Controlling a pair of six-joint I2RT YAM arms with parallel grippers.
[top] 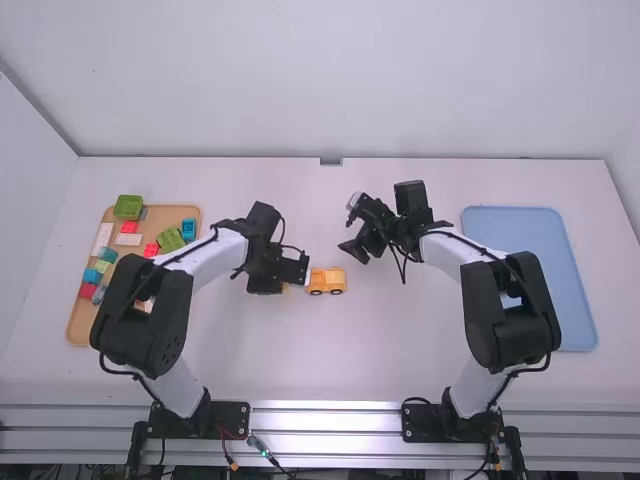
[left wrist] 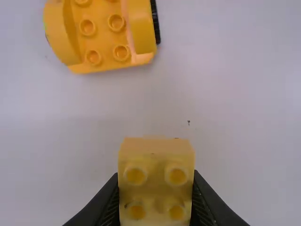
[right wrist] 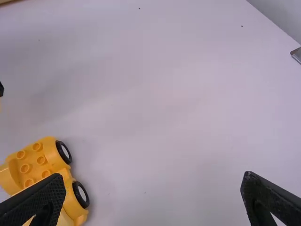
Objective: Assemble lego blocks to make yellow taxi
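A blue tray (top: 513, 225) lies on the right of the white table (top: 390, 360). On the left, a tan tray (top: 79, 328) holds green (top: 127, 207), red (top: 151, 249) and blue blocks (top: 189, 229). A grey fitting (top: 330, 161) sits midway along the far edge.

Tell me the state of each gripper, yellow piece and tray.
Left gripper: shut on the yellow block.
Right gripper: open.
Yellow block: held, studs showing, separate from the car base.
Car base: on its wheels, studs up.
Wooden tray: holding assorted blocks.
Blue tray: flat, partly hidden by an arm.
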